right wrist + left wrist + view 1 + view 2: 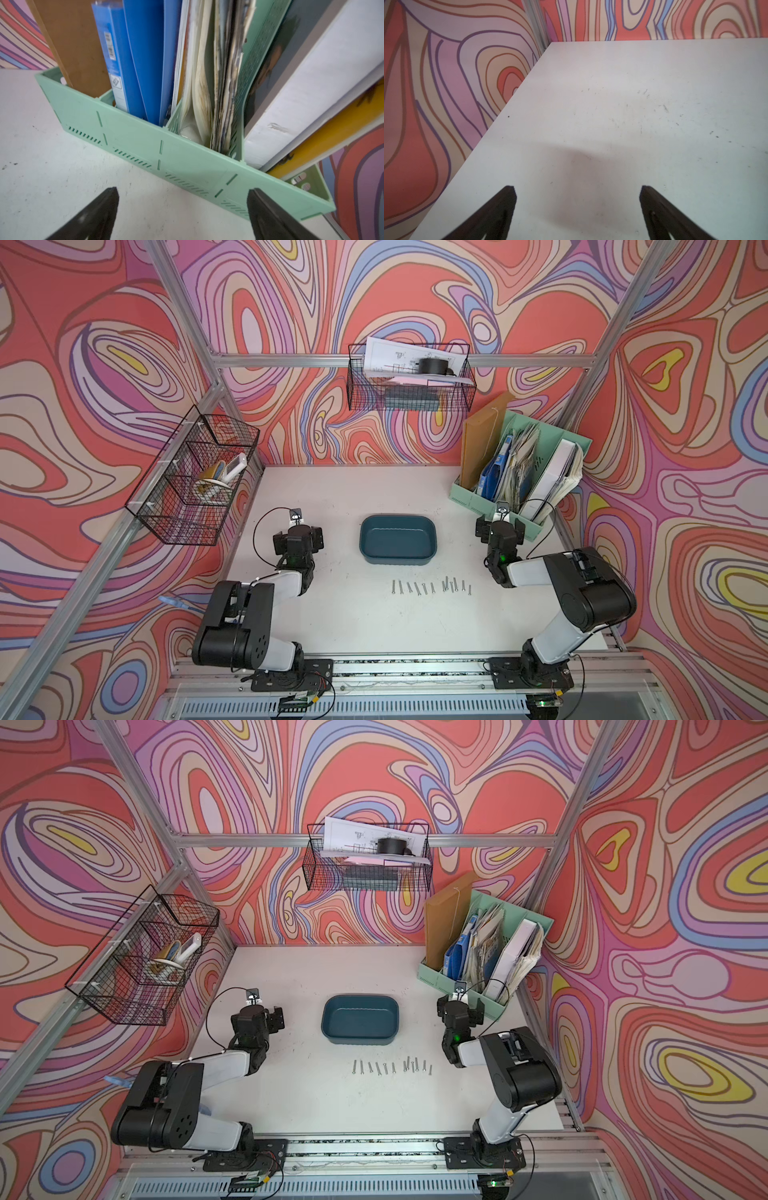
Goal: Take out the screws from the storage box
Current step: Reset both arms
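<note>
Top views both show the blue tray (397, 560) in the middle of the white table (353, 622). The screws (430, 587) lie in a loose row on the table near the tray's 6 o'clock, outside its rim. The left gripper (297, 531) sits at the tray's 9 o'clock and the right gripper (500, 526) at its 3 o'clock, both apart from it. In the wrist views, each gripper's jaws are spread wide and hold nothing. The right gripper faces the green file organiser (166, 158), close to its front wall.
</note>
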`<state>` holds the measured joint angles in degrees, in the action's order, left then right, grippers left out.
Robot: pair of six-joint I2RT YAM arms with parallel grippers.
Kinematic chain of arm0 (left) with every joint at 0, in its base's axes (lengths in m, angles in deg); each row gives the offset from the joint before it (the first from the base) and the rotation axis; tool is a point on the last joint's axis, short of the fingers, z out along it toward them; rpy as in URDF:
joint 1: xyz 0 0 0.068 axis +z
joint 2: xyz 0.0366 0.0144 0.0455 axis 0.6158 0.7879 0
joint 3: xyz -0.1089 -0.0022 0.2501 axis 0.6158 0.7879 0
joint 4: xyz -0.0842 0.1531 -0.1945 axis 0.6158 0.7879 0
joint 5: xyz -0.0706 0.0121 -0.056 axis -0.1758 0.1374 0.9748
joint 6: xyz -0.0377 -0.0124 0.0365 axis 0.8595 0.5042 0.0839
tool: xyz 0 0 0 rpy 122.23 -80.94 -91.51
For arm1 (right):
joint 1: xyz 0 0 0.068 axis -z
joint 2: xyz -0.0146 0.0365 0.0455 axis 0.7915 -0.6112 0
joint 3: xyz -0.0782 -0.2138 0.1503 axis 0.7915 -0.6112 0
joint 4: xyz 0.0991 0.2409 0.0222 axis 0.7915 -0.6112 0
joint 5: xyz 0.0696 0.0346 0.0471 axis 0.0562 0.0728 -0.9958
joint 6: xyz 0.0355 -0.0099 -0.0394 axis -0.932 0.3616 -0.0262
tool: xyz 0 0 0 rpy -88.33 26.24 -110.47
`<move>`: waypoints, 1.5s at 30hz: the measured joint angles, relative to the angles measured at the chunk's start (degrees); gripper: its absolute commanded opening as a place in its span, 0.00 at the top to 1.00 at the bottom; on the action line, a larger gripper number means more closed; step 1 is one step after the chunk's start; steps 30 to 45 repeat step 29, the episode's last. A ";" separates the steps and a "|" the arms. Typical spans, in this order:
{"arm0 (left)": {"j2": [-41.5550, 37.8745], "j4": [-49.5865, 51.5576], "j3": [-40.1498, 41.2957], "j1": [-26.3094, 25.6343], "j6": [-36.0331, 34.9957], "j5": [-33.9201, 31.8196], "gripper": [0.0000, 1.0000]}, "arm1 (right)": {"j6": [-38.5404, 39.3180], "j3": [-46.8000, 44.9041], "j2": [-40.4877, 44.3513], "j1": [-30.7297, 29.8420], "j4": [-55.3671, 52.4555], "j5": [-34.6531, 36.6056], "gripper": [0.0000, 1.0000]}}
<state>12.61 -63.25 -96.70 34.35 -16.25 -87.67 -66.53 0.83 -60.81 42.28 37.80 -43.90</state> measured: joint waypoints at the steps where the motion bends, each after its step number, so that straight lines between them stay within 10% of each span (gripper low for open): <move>1: 0.66 -0.74 0.22 0.00 -0.26 1.07 0.02 | -0.24 -1.55 0.33 0.98 2.08 -1.77 0.02; 12: 4.37 -11.45 4.81 0.66 -1.51 6.34 0.01 | -3.74 -1.07 -2.10 7.23 7.78 -12.61 0.02; 45: 4.33 -12.04 4.39 0.70 -1.49 6.40 0.01 | -4.92 -0.85 -2.10 8.00 5.07 -14.53 0.02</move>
